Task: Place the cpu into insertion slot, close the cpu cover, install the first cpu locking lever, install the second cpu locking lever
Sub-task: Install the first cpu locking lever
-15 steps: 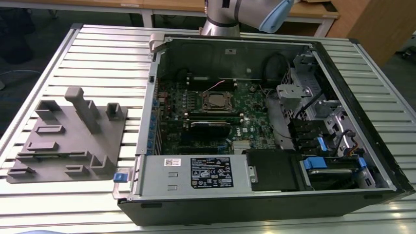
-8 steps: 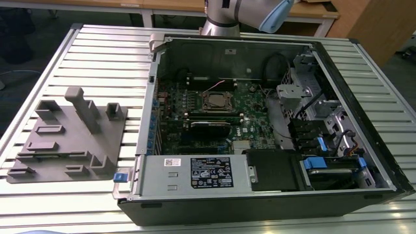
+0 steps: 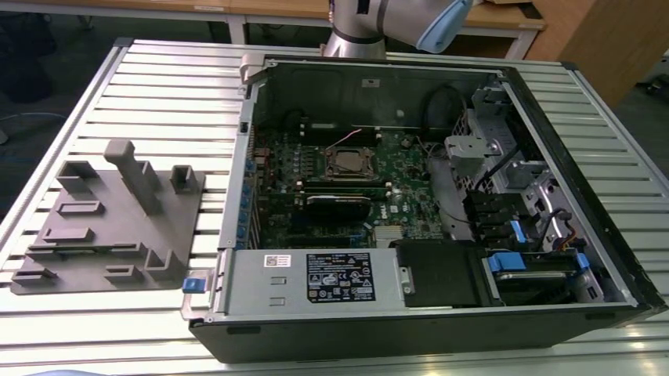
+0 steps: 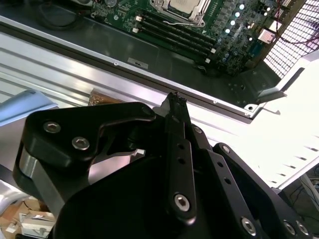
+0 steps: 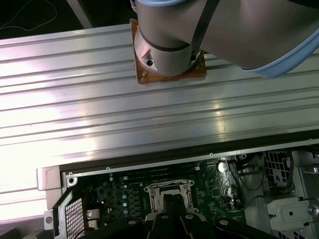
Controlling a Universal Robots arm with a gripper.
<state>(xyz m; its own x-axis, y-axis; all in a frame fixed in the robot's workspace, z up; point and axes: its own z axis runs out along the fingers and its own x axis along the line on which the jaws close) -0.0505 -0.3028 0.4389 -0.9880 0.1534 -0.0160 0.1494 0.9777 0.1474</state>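
Gripper (image 4: 174, 99), jaws together and empty, hangs well apart from the insertion slot (image 3: 326, 174). The cpu (image 4: 182, 6) looks seated there under the lowered cpu cover (image 4: 175, 18). Whether the locking levers are latched, I cannot tell.

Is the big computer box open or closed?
Open. The computer case has no side panel on, so the green circuit board inside shows.

Arm (image 3: 389, 22) bent over above its base (image 5: 169, 50), gripper (image 4: 175, 99) aimed down, black fingers (image 4: 177, 142) closed tip to tip.
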